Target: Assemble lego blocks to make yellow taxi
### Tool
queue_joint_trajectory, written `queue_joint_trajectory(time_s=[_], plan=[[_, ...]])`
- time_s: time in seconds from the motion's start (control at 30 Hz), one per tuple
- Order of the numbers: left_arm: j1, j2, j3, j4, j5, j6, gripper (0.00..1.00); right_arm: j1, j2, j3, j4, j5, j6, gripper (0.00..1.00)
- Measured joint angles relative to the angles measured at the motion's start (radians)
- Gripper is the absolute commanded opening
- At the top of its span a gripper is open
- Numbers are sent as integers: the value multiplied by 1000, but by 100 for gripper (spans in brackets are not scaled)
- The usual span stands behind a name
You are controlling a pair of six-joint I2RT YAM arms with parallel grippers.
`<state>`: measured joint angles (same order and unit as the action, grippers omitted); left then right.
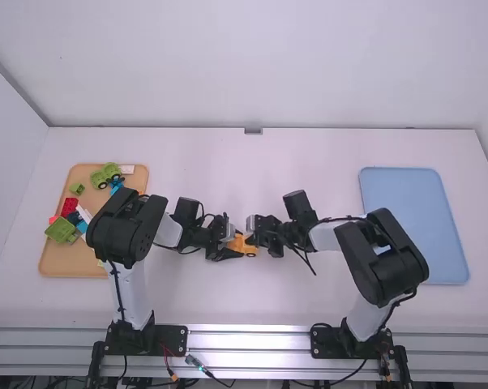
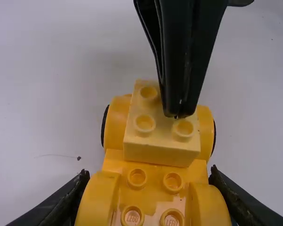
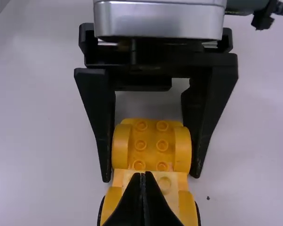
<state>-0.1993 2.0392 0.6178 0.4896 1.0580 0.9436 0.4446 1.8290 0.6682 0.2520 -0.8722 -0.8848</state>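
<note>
A: Materials first?
B: Smooth moulded plastic. Warm yellow car base [image 2: 111, 162], rounded humps along the sides, dark-rimmed wheels [image 2: 213, 136]. A paler yellow block [image 2: 161, 153], square-edged, sits on it with raised round studs [image 2: 144, 123]; three show from the left wrist.
A: Tools?
B: Matte black fingers, tapering. Metal housing [image 3: 160, 19] behind the left pair, silvery and rounded at the edge.
A: Posture of the arms?
B: Left arm [image 1: 129, 284] rises from its base to a bulky black joint, then bends inward. Right arm [image 1: 362, 318] does much the same, mirrored. They meet near the middle of the white table [image 1: 309, 154].
A: Left gripper [image 1: 235, 245]?
B: Clamped on the car base, one finger along each humped side.
A: Right gripper [image 1: 252, 239]?
B: Fingers together, tips right at the pale block's studded top, covering part of it. Pressing or just above, I cannot tell.
A: So the block lies where?
B: Under the right tips, beyond the left fingertips, on the car's wheeled end.
</note>
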Motion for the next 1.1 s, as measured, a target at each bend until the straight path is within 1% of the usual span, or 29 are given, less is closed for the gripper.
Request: queue_joint_trajectory(time_s=[0.2, 0.77, 0.93, 1.1], plan=[[0, 0, 0, 0, 0, 0, 61, -8, 0, 29, -88, 1, -2, 0], [0, 0, 0, 2, -3, 0, 61, -2, 4, 51, -138, 31, -4, 0], [0, 0, 0, 6, -7, 1, 61, -10, 33, 71, -143, -1, 16, 0], [0, 0, 0, 7, -7, 0, 61, -20, 54, 103, -203, -24, 14, 0]])
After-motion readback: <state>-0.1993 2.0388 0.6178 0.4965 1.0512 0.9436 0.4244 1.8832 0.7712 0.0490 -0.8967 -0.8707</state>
